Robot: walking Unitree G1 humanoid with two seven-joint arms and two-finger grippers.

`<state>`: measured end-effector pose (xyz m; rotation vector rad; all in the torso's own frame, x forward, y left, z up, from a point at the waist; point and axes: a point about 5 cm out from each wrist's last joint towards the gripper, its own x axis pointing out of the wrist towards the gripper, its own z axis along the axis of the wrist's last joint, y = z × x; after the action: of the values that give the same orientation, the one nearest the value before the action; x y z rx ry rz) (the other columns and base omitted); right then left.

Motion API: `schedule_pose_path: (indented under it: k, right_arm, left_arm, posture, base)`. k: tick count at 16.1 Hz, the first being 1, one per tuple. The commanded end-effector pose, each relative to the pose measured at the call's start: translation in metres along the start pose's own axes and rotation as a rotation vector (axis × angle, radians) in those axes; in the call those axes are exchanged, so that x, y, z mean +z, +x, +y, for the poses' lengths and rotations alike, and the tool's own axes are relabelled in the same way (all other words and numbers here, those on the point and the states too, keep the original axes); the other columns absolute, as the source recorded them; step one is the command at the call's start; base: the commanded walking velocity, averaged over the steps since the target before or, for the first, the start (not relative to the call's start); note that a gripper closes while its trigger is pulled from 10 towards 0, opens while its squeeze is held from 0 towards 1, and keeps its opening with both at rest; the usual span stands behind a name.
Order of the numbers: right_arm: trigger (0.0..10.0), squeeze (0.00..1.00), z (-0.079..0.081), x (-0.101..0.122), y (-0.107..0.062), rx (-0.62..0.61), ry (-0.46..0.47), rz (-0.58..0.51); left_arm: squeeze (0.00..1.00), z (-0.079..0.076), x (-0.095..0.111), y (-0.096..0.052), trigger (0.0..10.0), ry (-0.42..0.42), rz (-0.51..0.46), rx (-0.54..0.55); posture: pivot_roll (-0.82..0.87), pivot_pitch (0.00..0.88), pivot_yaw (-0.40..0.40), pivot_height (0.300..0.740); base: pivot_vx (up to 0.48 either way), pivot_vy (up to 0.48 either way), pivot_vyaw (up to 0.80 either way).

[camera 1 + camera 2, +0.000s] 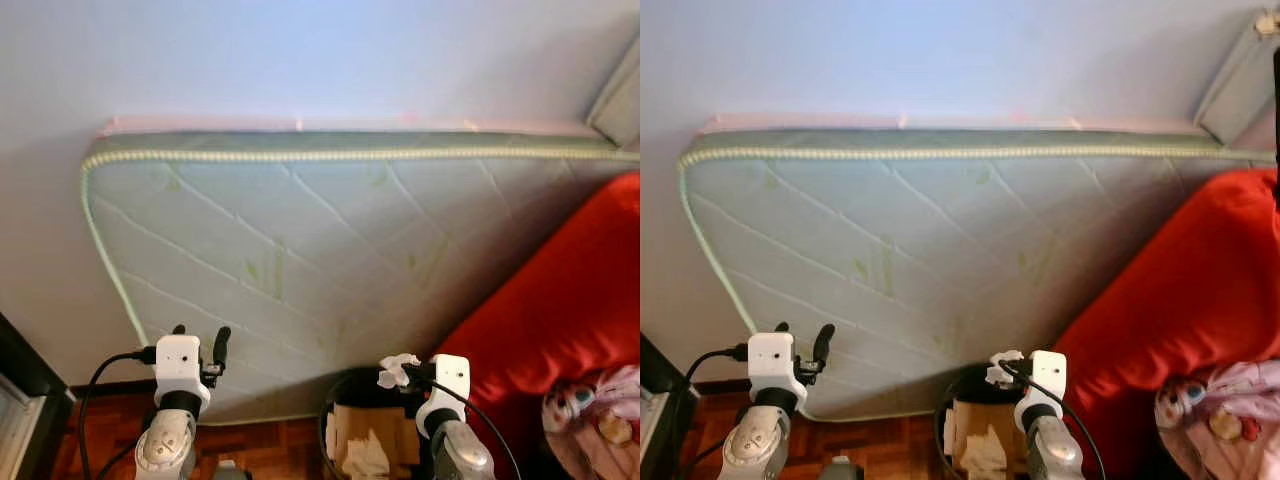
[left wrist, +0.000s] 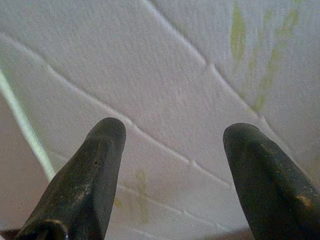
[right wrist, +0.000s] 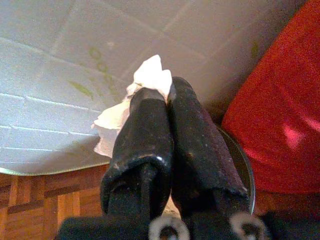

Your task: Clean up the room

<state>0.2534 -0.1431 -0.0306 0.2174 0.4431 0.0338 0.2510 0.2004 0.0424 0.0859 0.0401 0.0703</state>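
Your right gripper [image 1: 400,372] has its fingers pressed together on a white tissue [image 3: 150,75], held above the bin [image 1: 975,435] on the floor, I think so it can drop in. The bin rim is close to the red cushion [image 1: 560,310], so little room on that side. Your left gripper [image 1: 200,345] has fingers spread, holding nothing, near the mattress [image 1: 330,250] which leans on the wall.

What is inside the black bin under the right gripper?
The black bin holds brown cardboard and crumpled white paper. Whatever lies deeper is covered by them. Above it the right gripper has its jaws shut on a white tissue.
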Motion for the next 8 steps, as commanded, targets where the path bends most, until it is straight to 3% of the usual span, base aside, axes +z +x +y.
schedule_pose_path:
  k: [1, 8]
  right_arm:
    - [10.0, 0.00, -0.0023, 0.0018, 0.0002, -0.011, 0.002, -0.008]
    - [10.0, 0.00, -0.0001, 0.0018, 0.0013, -0.001, 0.004, 0.000]
  left_arm:
    - [0.00, -0.0033, 0.0005, -0.0013, 10.0, -0.015, 0.007, -0.017]
    - [0.00, -0.0061, 0.0006, -0.0020, 10.0, -0.018, 0.025, -0.035]
  posture:
    - [0.11, 0.000, -0.123, 0.646]
    - [0.11, 0.000, -0.121, 0.646]
  base:
    - [0.000, 0.000, 0.00]
    - [0.000, 0.000, 0.00]
